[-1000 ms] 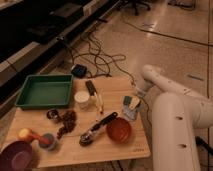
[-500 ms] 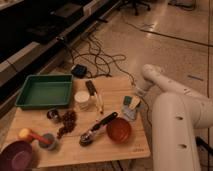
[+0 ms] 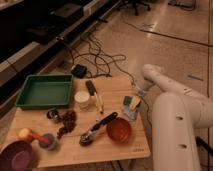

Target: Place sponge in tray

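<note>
The sponge (image 3: 131, 102), a small teal block with a pale side, lies near the right edge of the wooden table (image 3: 115, 150), against a pale grey-blue cloth (image 3: 129, 114). The green tray (image 3: 31, 80) sits empty at the table's back left corner, far from the sponge. My white arm (image 3: 170, 95) curves in from the right. Its gripper (image 3: 138, 93) hangs open just behind and above the sponge, holding nothing.
Between sponge and tray stand a white cup (image 3: 82, 100) and a dark bar (image 3: 91, 88). A red-orange bowl (image 3: 119, 130) and a black-handled spoon (image 3: 97, 129) lie in front. A purple bowl (image 3: 17, 156) sits front left. Cables (image 3: 95, 60) cross the floor behind.
</note>
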